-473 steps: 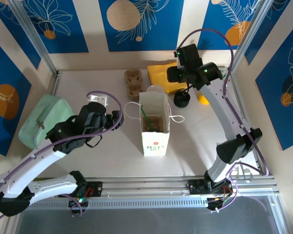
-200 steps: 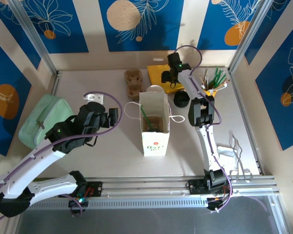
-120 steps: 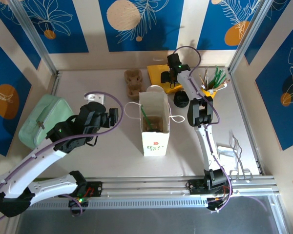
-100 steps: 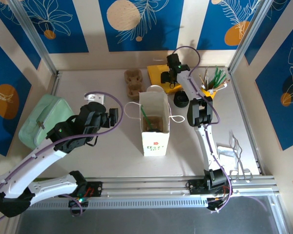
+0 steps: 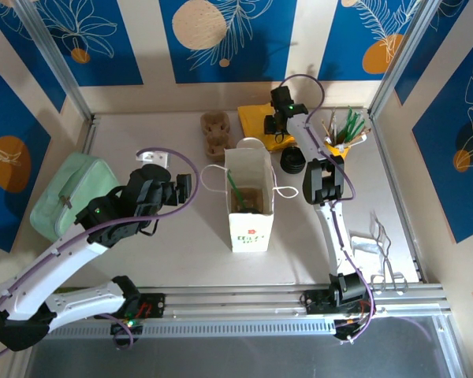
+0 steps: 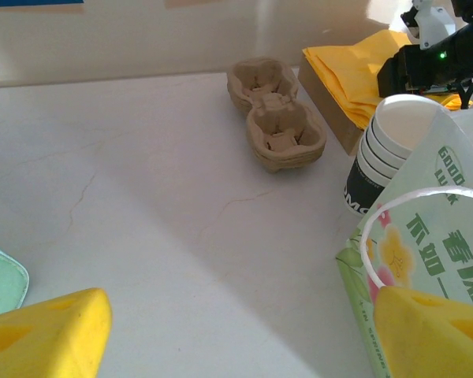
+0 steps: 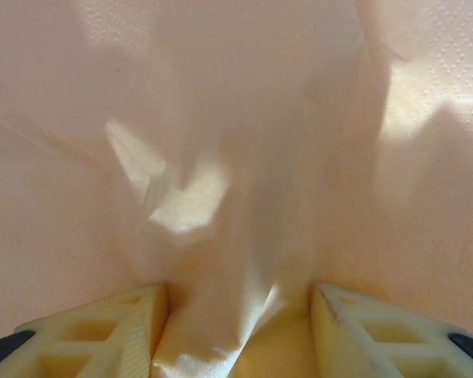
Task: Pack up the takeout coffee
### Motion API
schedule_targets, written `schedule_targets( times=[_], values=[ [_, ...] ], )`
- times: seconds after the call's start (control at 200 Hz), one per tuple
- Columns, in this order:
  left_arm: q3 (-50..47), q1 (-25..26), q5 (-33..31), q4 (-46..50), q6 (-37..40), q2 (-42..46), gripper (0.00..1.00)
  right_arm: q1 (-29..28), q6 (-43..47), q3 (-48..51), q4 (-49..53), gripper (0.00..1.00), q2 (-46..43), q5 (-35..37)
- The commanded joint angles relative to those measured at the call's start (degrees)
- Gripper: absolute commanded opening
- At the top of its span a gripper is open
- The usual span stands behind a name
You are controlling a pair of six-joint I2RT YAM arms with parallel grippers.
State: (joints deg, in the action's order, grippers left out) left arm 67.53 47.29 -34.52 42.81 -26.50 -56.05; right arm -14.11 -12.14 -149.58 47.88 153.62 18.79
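Sunlight falls in bright patches across my table [image 6: 142,173], with soft shadows between. My right wrist view is washed pale and soft, paper [image 7: 236,157] pressed too close to focus.

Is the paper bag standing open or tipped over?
Standing and open: the top camera looks down into the mouth of the paper bag, a green straw visible inside.

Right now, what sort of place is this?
Likely a mock café takeout-packing bench in a robot cell: printed paper bag, stacked white paper cups, pulp cup carriers, yellow napkins.
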Motion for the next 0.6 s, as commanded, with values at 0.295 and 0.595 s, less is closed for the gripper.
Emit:
schedule_targets(
  times=[0.295,0.595],
  values=[
    [-0.36,-0.78,1.63,-0.36,-0.79,-0.04,0.86,0.35,-1.55,-2.43,2.09,0.38,0.32,-3.99],
    [-0.24,-0.79,1.73,0.26,-1.27,0.38,0.86,0.83,-2.76,-4.21,3.05,0.22,-0.51,-6.19]
  ],
)
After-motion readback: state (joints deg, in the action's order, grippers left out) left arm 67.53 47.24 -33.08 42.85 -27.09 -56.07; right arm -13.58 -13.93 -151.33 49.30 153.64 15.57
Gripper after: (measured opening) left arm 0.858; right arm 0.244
